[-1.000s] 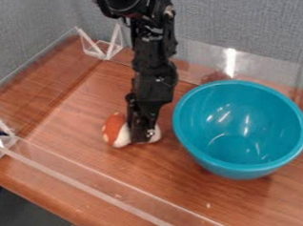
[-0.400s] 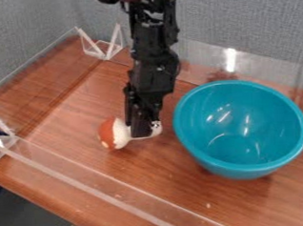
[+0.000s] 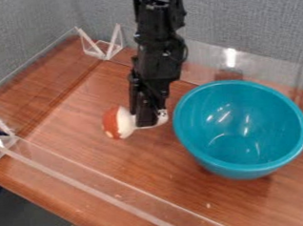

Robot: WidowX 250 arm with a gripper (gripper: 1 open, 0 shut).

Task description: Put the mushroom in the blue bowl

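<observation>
The mushroom (image 3: 117, 122), with its red-orange cap to the left and cream stem toward the fingers, hangs just above the wooden table (image 3: 64, 100). My gripper (image 3: 143, 121) points straight down and is shut on the mushroom's stem end. The blue bowl (image 3: 240, 128), large, glossy and teal, stands on the table right of the gripper, its near rim a short way from the fingers. Nothing lies inside the bowl.
Clear plastic walls (image 3: 94, 189) fence the table along the front, left and back right. A clear plastic corner bracket (image 3: 110, 43) sits at the back left, and another pokes in at the left edge.
The gripper has risen with the mushroom in it and drifted slightly toward the bowl. The mushroom has come up off the table. The bowl has not moved.
</observation>
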